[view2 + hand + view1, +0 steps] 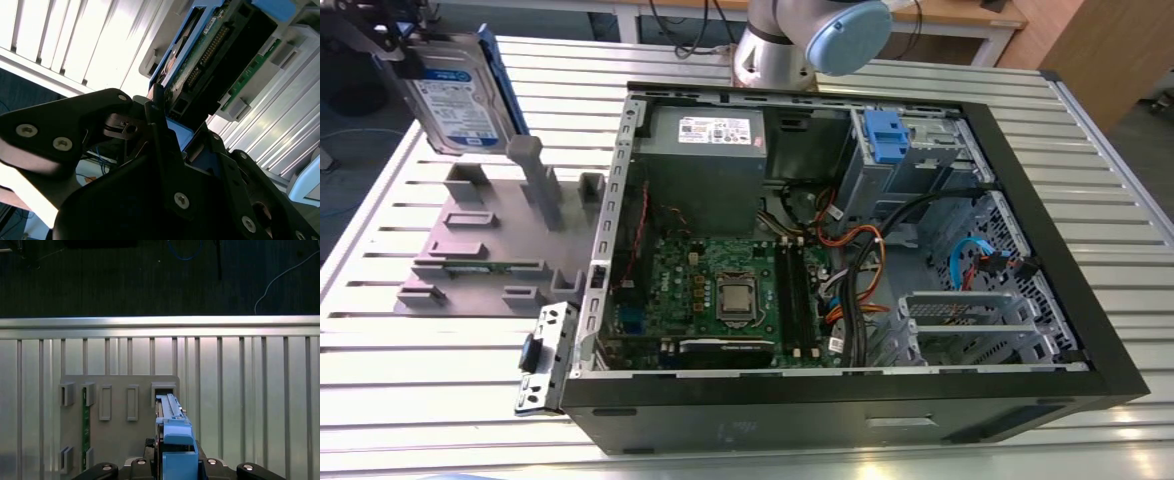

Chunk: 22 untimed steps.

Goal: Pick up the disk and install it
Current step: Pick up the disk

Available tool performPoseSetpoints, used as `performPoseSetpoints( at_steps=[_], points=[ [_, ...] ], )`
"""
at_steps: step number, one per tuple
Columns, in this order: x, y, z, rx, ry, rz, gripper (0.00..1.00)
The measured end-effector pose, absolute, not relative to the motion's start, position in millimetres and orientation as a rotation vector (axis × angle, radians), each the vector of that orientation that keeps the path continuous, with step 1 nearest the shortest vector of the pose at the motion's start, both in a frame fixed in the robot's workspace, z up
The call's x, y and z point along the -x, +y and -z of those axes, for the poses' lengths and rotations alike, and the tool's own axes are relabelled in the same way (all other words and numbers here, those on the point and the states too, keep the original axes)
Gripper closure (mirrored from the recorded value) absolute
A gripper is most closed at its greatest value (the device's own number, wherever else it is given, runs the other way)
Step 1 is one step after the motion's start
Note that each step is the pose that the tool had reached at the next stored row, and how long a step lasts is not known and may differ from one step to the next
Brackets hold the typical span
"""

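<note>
I hold the disk (pixel 454 95) on edge, lifted clear of the table (pixel 454 350), above its far corner at the exterior view's left: silver, white-and-blue label, blue bracket.

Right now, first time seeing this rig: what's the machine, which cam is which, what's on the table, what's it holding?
It is one robot arm with a gripper at its end. The exterior view comes from a camera off the arm, looking down on a slatted metal table. Both wrist views come from cameras riding on the arm near the gripper. On the table sit an open computer case and, on the exterior view's left, a grey plastic stand with upright posts. The gripper is shut on the disk, a silver hard drive in a blue bracket, held upright in the air above the stand. The first wrist view shows it edge-on over that stand.
</note>
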State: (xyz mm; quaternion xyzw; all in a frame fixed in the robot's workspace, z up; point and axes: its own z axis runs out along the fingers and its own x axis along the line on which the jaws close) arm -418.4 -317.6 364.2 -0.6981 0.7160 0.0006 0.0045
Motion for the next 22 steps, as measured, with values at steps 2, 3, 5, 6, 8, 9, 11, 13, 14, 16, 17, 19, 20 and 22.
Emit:
performPoseSetpoints(
  at_steps=[2, 3, 5, 6, 8, 9, 11, 13, 14, 16, 17, 19, 20, 22],
  points=[
    [418.4, -317.6, -364.9, 2.187, 2.243, -0.002, 0.63],
    [418.4, -317.6, -365.2, 2.187, 2.243, -0.002, 0.63],
    [418.4, -317.6, -365.8, 2.187, 2.243, -0.002, 0.63],
    [418.4, -317.6, -366.0, 2.187, 2.243, -0.002, 0.63],
    [418.4, -317.6, -366.4, 2.187, 2.243, -0.002, 0.63],
    [418.4, -317.6, -366.7, 2.187, 2.243, -0.002, 0.63],
    [418.4, -317.6, -367.6, 2.187, 2.243, -0.002, 0.63],
    [418.4, -317.6, -368.2, 2.187, 2.243, -0.002, 0.63],
    [418.4, -317.6, -368.4, 2.187, 2.243, -0.002, 0.63],
    [418.4, -317.6, -368.7, 2.187, 2.243, -0.002, 0.63],
    [418.4, -317.6, -370.9, 2.187, 2.243, -0.002, 0.63],
    [418.4, -317.6, -373.2, 2.187, 2.243, -0.002, 0.63],
    [418.4, -317.6, -373.3, 2.187, 2.243, -0.002, 0.63],
    [418.4, -317.6, -373.7, 2.187, 2.243, -0.002, 0.63]
  ],
)
